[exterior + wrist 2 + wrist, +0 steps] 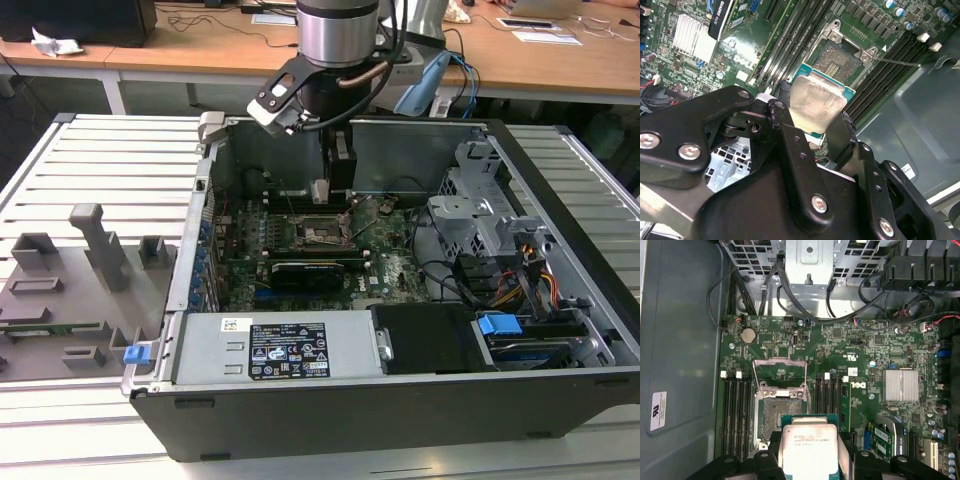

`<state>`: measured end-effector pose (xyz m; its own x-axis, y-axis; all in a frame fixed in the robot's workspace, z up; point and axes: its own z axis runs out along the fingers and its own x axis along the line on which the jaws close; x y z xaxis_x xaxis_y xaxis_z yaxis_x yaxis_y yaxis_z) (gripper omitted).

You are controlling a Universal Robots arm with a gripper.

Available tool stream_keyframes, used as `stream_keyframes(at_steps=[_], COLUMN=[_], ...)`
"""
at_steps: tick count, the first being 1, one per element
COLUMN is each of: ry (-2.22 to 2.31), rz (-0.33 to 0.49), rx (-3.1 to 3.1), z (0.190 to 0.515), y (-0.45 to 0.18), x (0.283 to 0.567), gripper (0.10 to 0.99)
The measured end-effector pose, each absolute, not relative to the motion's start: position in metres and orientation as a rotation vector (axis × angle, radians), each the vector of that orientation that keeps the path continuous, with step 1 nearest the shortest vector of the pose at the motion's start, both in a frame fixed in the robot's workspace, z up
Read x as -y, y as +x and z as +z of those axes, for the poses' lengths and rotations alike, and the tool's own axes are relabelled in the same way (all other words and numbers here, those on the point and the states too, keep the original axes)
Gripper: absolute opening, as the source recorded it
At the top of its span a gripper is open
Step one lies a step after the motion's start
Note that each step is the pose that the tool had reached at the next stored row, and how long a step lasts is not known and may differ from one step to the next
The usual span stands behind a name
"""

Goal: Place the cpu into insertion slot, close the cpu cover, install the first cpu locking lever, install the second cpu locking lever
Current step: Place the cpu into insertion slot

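Item 1, arm (338, 30). We logged one arm reaching down into an open computer case (560, 400), which lay on a white slatted table (110, 150).

Item 2, gripper (815, 107). We found its two black fingers (840, 135) drawn in to the width of the chip and clamped on two opposite edges of it. It gripped nothing else.

Item 3, chip (810, 442). It was flat and square, with a silvery top and a thin blue-green border. We recorded it held over the green board (870, 347), overlapping one edge of the socket but not seated in it. We could not tell how much air lay beneath it.

Item 4, socket (781, 412). It was square, with a dark centre and a metal rim, and it was uncovered and bare. It sat between two banks of long black memory slots (736, 405).

Item 5, cover plate (755, 375). This was a thin metal frame with a square window. We noted it open, off the socket, on the side toward the coin battery (747, 335).

Item 6, lever (897, 61). This thin wire stuck out from one corner of the socket, unlatched.

Item 7, board fittings. We listed a finned silvery heat sink (901, 385) and a long black card (310, 272) near the socket.

Item 8, case contents. We listed a labelled power supply (285, 350), a metal drive cage (480, 215) and loose cables (500, 285).

Item 9, grey tray (60, 300). It carried upright blocks and lay on the table at the exterior view's left, well apart from the gripper.
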<state>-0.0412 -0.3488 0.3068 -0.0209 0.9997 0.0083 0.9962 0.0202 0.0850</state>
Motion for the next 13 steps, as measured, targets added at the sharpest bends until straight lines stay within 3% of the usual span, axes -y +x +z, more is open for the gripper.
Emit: stream_keyframes(at_steps=[13], ry=[2.16], rz=[0.103], rx=[-2.205], z=[0.295], y=[-0.041], x=[0.349], gripper=[0.525])
